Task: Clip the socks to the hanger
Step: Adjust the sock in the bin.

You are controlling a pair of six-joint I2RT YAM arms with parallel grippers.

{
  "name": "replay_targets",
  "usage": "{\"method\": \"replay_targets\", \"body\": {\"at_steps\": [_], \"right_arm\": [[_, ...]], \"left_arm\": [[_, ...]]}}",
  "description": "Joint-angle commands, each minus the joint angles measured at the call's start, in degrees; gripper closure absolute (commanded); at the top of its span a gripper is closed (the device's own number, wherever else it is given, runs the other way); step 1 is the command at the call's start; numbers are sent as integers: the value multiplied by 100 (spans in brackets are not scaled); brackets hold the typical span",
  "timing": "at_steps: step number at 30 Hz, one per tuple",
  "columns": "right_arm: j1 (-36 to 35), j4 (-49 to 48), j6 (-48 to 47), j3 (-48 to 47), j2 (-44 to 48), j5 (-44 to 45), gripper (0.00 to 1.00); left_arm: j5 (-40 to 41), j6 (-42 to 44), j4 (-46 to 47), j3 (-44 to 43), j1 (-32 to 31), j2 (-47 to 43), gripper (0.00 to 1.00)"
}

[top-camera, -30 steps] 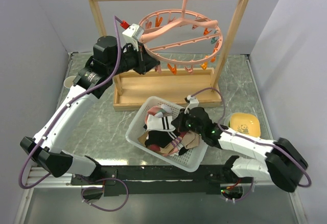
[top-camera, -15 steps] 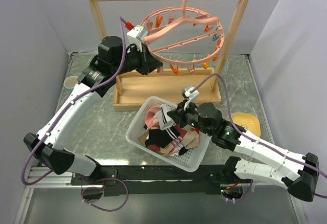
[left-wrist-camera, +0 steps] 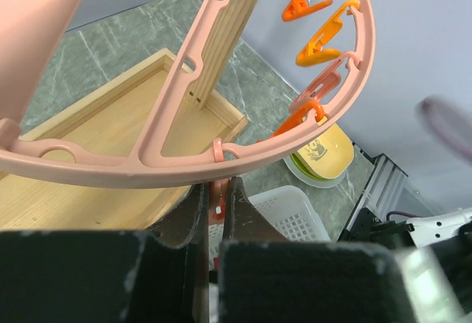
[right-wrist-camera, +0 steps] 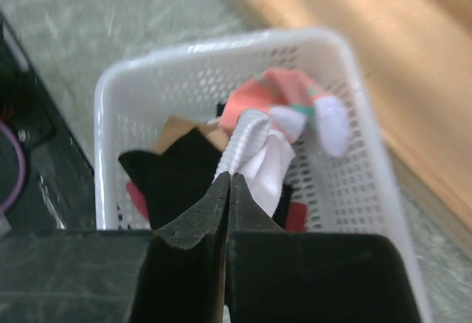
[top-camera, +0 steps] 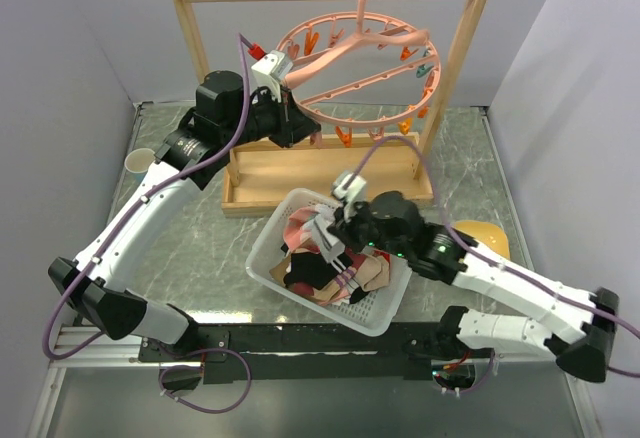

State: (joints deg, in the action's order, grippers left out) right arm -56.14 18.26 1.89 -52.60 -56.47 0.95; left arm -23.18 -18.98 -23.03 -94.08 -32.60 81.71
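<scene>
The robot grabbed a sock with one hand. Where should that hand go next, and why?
Probably the right hand should lift up and back toward the hanger. It is shut on the white sock by its cuff, just above the basket. The left hand is pinching a clip under the ring, seemingly ready to take it.

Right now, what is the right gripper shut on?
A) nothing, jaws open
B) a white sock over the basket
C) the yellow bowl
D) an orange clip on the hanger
B: in the right wrist view the right gripper is pinched shut on the ribbed cuff of a white sock, with the white basket underneath.
</scene>
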Motion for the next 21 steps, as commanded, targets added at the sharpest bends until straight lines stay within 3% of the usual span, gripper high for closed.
{"method": "replay_targets", "body": {"at_steps": [1, 8, 12, 15, 21], "right_arm": [[-450, 99, -250, -58, -837, -473, 100], [-846, -235, -356, -504, -1718, -315, 94], [-846, -165, -409, -734, -1938, -175, 56], [-846, -288, -374, -831, -1912, -174, 43], [-846, -182, -321, -1165, -1808, -113, 39]], "left_arm": [[-196, 17, 35, -93, -36, -164, 98], [-161, 88, 0, -31, -36, -252, 98], [-143, 105, -18, -31, -45, -279, 98], [-143, 123, -18, -22, -36, -287, 98], [-117, 132, -35, -5, -45, -340, 98]]}}
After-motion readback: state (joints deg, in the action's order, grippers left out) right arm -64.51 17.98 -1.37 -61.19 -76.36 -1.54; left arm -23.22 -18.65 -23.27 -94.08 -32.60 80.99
